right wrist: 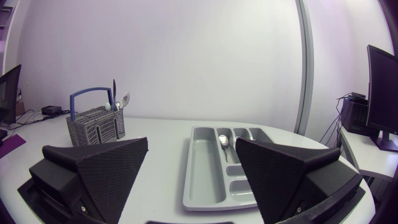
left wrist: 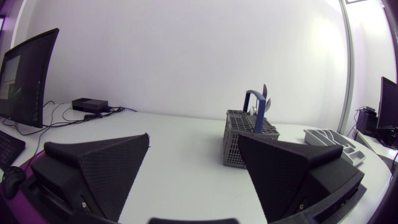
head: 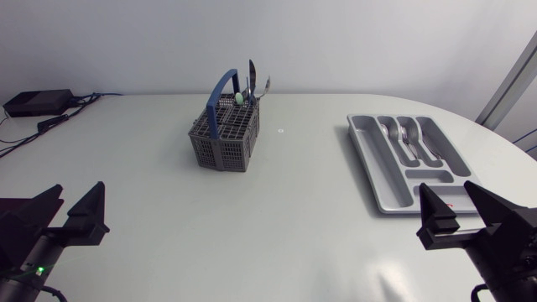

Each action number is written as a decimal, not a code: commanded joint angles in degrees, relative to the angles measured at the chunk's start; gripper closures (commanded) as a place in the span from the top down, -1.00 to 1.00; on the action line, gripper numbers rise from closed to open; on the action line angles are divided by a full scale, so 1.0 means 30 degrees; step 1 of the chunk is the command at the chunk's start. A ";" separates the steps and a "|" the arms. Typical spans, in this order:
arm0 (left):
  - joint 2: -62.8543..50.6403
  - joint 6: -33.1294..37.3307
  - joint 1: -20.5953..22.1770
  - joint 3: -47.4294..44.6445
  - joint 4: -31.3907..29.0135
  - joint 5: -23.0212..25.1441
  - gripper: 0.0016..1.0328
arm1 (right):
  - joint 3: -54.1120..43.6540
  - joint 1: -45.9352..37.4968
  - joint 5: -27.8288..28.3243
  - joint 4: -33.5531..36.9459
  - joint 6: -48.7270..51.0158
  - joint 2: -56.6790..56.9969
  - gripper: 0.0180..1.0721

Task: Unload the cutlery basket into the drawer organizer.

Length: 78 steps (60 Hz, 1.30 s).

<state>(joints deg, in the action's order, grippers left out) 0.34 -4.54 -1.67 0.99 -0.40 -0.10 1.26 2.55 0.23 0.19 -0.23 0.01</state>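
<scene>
basket: grey mesh cutlery basket point(head: 222, 141) stands upright on the table point(head: 294, 226), at mid-table toward the far edge; blue hoop handle point(head: 220, 96) raised over it.
basket contents: silver cutlery point(head: 252, 82) stands upright in the far corner of the basket, its tips above the rim; a spoon bowl point(head: 266, 85) leans outward. A small pale green item point(head: 240, 98) sits at the rim beside it; type cannot be told.
organizer: grey drawer organizer point(head: 370, 159) lies flat on the table, well apart from the basket, on the right arm's side.
organizer contents: silver pieces point(head: 409, 134) lie lengthwise in the narrow middle compartments, at the far end. From the right wrist view, one is a spoon point(right wrist: 224, 141).
right gripper: right gripper point(head: 445, 191) is just beside the organizer's near end. Fingers spread wide, nothing between them, touching nothing.
left gripper: left gripper point(head: 80, 191) is at the near left of the table, well apart from the basket. Fingers spread wide, nothing held.
other: black box point(head: 38, 102) with cables, far left corner.
</scene>
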 commanded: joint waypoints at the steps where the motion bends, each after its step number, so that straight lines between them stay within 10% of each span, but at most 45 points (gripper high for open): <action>1: 0.0151 -0.0363 0.0089 -0.0302 -0.0041 -0.0055 0.92 | -0.0448 0.0118 0.0041 -0.0003 -0.0275 0.0114 0.93; 49: -0.0406 -0.0891 -0.0234 0.2129 -0.0480 -0.0055 0.92 | 0.0431 0.0733 0.0011 -0.0238 -0.0334 0.0026 0.93; 78: -1.1656 -0.2355 0.2784 0.9747 -0.1096 -0.2077 0.80 | 0.4737 0.1202 -0.0252 -0.1937 -0.0509 -0.8734 0.90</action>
<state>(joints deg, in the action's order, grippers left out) -29.08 -9.47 3.49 24.88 -2.44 -4.16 12.05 5.61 -0.03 -4.62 -0.47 -21.12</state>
